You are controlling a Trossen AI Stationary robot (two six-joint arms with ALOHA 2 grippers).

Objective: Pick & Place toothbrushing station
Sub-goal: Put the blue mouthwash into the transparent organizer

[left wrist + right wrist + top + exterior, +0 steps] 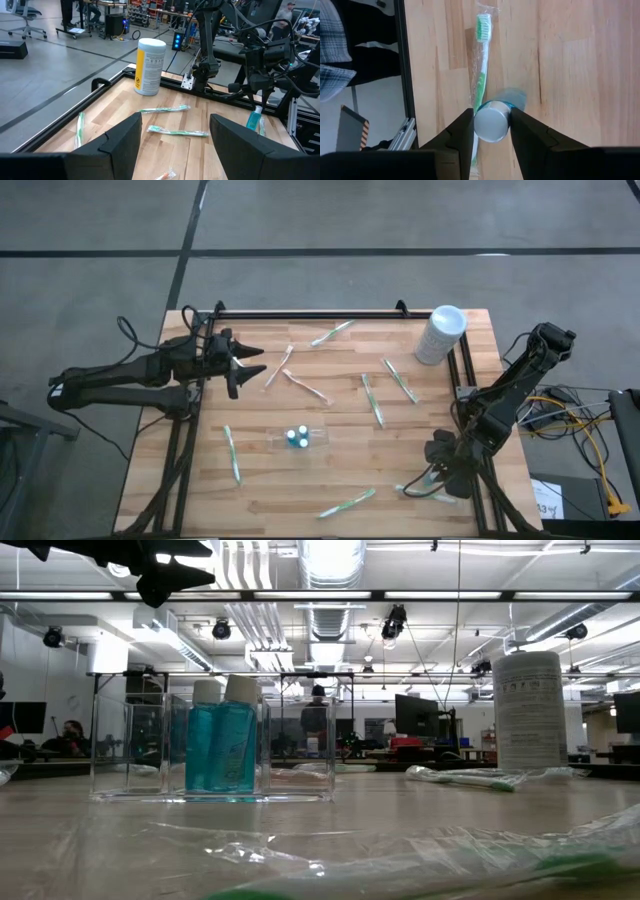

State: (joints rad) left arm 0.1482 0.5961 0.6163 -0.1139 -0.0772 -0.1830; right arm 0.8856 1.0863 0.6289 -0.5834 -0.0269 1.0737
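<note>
Three blue bottles (pixel 297 437) already stand in the clear organizer (pixel 298 438) at the middle of the wooden surface (pixel 340 420), so the station is partly stocked, but most of the work looks left. Wrapped toothbrushes lie scattered all over: one (pixel 232 452) near the left edge, a couple (pixel 305 386) toward the far side, two (pixel 373 399) right of centre, and one (pixel 348 502) along the near edge. At the near right corner the right gripper (pixel 491 121) points down at a slant with its jaws set around the silver cap of a small blue bottle (pixel 493 120), standing just beside a green toothbrush (pixel 481 65); I would judge the grip just being taken, the bottle not yet lifted. The left gripper (pixel 172 137) waits at the far left, jaws wide apart and empty. A white canister (pixel 441 333) stands at the far right corner.
</note>
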